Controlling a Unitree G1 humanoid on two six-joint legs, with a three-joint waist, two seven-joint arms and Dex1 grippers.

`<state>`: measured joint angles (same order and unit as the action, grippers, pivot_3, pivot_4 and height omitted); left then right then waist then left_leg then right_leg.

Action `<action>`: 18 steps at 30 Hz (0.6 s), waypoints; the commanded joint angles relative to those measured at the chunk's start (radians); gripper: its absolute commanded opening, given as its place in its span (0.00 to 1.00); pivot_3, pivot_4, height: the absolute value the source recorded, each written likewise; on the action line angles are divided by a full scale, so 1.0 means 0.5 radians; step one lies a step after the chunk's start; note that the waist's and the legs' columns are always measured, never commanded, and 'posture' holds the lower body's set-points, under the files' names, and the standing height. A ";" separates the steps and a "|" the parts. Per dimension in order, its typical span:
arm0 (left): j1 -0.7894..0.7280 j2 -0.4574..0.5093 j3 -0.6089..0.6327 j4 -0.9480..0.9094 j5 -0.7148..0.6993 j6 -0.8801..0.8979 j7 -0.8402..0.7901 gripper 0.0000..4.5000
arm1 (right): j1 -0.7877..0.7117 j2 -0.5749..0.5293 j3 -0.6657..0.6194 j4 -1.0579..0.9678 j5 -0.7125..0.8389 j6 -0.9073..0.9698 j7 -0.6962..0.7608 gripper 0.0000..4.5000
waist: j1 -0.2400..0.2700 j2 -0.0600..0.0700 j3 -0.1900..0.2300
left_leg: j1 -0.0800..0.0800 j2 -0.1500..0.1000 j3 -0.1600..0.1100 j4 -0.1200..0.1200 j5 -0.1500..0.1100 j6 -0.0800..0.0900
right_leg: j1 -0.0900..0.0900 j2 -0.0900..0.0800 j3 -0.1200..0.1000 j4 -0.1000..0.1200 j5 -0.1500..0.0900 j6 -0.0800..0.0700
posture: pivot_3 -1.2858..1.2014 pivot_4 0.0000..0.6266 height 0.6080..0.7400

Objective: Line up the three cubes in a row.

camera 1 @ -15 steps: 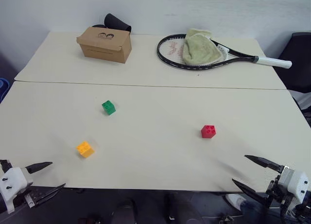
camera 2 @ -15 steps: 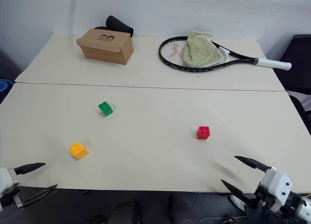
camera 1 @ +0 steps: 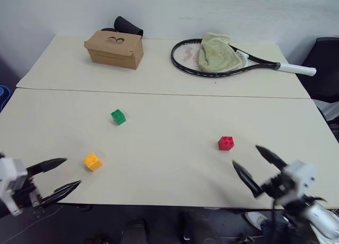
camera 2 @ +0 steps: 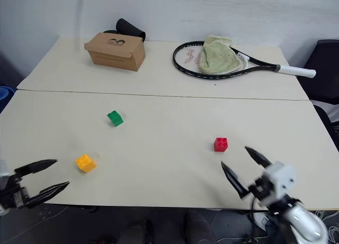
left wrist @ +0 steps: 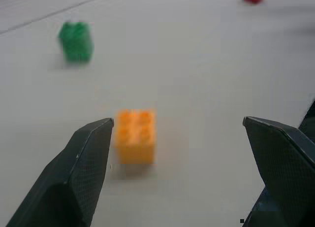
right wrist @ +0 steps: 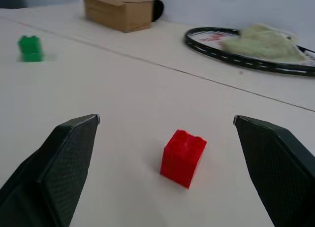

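Observation:
Three studded cubes lie apart on the pale table [camera 1: 159, 164]: a green cube [camera 1: 118, 117] left of centre, a yellow-orange cube [camera 1: 92, 161] nearer the front left, and a red cube [camera 1: 226, 143] on the right. My left gripper [camera 1: 62, 175] hovers open at the front left edge, just short of the yellow-orange cube [left wrist: 135, 135], which sits ahead of its spread fingers. At the front right my right gripper [camera 1: 253, 167] is open too, with the red cube [right wrist: 183, 157] a short way ahead between its fingers. Neither gripper touches a cube.
A brown cardboard box [camera 1: 114, 48] with a black object [camera 1: 128, 25] behind it stands at the back left. A tennis racket [camera 1: 233, 61] with a green cloth [camera 1: 217, 52] on it lies at the back right. A dark chair [camera 1: 324, 69] is at the right edge.
Both grippers have come in over the table's front edge: the left toward the yellow-orange cube, the right up and leftward toward the red cube. The cubes have not moved.

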<state>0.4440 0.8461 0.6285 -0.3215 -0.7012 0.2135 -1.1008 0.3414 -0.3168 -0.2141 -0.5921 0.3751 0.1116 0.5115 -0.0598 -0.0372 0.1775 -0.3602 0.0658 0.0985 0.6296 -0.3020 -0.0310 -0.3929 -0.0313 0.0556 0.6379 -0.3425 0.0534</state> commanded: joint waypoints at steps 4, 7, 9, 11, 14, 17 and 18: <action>-0.283 0.075 -0.331 -0.121 0.138 -0.019 -0.051 0.98 | -0.395 0.238 0.312 0.118 -0.371 0.332 -0.542 1.00 | -0.012 0.001 -0.001 | 0.000 0.000 0.002 0.000 0.004 -0.001 | -0.004 0.003 0.002 0.008 0.000 0.001 | 0.52 0.24 1.00; -0.402 0.063 -0.443 -0.126 0.181 -0.012 -0.029 0.98 | -0.546 0.305 0.388 0.261 -0.474 0.417 -0.664 1.00 | -0.012 0.001 -0.001 | 0.001 0.000 0.002 -0.001 0.007 0.004 | -0.006 0.005 0.002 0.012 0.005 0.009 | 0.52 0.24 1.00; -0.444 0.054 -0.475 -0.128 0.193 -0.007 -0.018 0.98 | -0.622 0.334 0.405 0.340 -0.475 0.470 -0.690 1.00 | -0.012 0.000 -0.002 | -0.003 0.002 0.002 -0.002 0.005 0.003 | -0.012 0.009 0.002 0.013 0.004 0.009 | 0.52 0.24 1.00; -0.457 0.053 -0.481 -0.128 0.202 -0.006 -0.020 0.98 | -0.662 0.350 0.402 0.386 -0.488 0.501 -0.725 1.00 | -0.015 0.000 -0.002 | -0.011 0.004 0.002 0.000 0.005 0.001 | -0.020 0.011 0.002 0.016 0.004 0.010 | 0.52 0.24 1.00; -0.452 0.059 -0.454 -0.131 0.204 -0.003 -0.030 0.98 | -0.677 0.376 0.362 0.406 -0.498 0.540 -0.799 1.00 | -0.018 0.000 -0.002 | -0.026 0.003 0.005 0.004 0.010 -0.005 | -0.039 0.011 0.004 0.026 0.004 0.014 | 0.52 0.24 1.00; -0.440 0.062 -0.427 -0.137 0.200 0.004 -0.034 1.00 | -0.660 0.380 0.346 0.398 -0.485 0.559 -0.824 0.91 | -0.032 0.000 -0.002 | -0.024 0.003 0.005 0.005 0.009 -0.002 | -0.039 0.012 0.004 0.030 0.003 0.015 | 0.52 0.24 1.00; -0.434 0.064 -0.416 -0.137 0.200 0.004 -0.038 1.00 | -0.650 0.393 0.335 0.394 -0.462 0.557 -0.825 0.88 | -0.039 0.000 -0.002 | -0.023 0.003 0.005 0.005 0.010 -0.001 | -0.039 0.011 0.004 0.032 0.003 0.015 | 0.52 0.24 1.00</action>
<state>0.2184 0.8743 0.3879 -0.3680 -0.5991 0.2188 -1.1154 0.0113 -0.1294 -0.0241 -0.3795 0.1358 0.3951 0.1082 -0.0791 -0.0372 0.1766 -0.3710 0.0668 0.1008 0.6322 -0.2966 -0.0311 -0.4120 -0.0256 0.0580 0.6546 -0.3410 0.0612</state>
